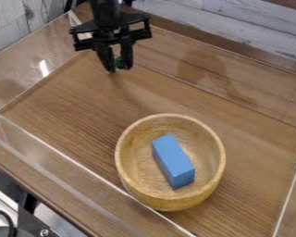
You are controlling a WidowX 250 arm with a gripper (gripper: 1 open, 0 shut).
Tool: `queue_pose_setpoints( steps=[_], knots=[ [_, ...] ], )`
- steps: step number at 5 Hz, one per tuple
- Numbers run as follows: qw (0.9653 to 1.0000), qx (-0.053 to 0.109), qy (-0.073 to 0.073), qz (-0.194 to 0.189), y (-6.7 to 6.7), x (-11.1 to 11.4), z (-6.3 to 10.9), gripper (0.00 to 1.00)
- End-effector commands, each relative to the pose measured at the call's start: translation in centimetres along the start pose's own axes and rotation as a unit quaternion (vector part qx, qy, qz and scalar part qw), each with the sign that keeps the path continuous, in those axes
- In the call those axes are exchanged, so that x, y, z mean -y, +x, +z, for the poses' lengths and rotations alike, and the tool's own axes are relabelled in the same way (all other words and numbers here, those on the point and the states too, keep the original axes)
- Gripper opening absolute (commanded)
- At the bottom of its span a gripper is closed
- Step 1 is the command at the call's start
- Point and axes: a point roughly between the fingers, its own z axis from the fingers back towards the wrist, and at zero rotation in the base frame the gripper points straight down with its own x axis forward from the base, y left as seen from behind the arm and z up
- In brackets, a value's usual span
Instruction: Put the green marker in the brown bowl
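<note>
Gripper up at 11 o'clock is clamped on the green marker, off the table. Brown bowl sits at 5 o'clock with a blue block inside. Pickup's done; carry-over and drop left.

Smooth wooden bowl, wood-grain table

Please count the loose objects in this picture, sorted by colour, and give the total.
Tan: 1, the wooden bowl.
Blue: 1, the block lying inside the bowl.
Green: 1, the marker, held between the fingers of the gripper, only its dark green end visible.
Total: 3.
</note>
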Motion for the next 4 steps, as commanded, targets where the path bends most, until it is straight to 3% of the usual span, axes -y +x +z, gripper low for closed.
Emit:
queue_pose_setpoints(
  steps=[1,4],
  knots=[
    [0.9996,0.027,-0.007,-0.011,-1.3,0.5,2.2,0.00],
    [0.9981,0.017,0.000,-0.059,-7.2,1.2,3.1,0.00]
  ],
)
